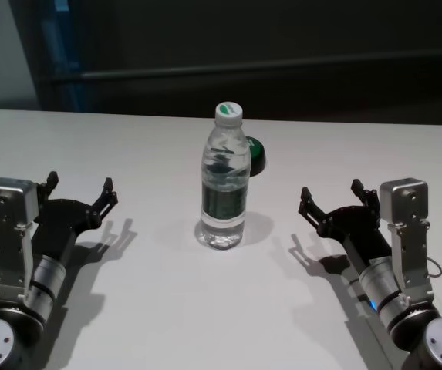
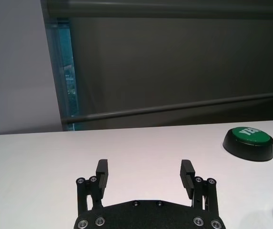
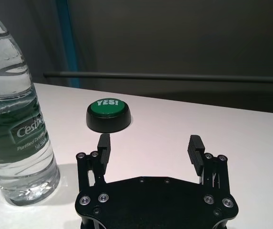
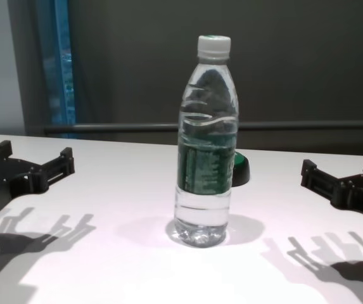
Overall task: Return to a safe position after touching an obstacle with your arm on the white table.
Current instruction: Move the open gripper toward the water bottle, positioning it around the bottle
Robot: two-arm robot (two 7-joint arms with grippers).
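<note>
The obstacle point(image 1: 225, 179), a tall clear water bottle with a white cap and dark green label, stands upright in the middle of the white table point(image 1: 159, 301); it also shows in the chest view as the obstacle point(image 4: 206, 145) and in the right wrist view as the obstacle point(image 3: 12, 119). My left gripper point(image 1: 80, 190) hovers open at the left, well apart from the bottle, with nothing between its fingers point(image 2: 102, 172). On the right, my right gripper point(image 1: 333, 197) is open too, empty and clear of the bottle.
A low round green button point(image 1: 256, 154) on a black base sits just behind the bottle, to its right. A dark wall with a horizontal rail point(image 1: 282, 71) runs beyond the table's far edge.
</note>
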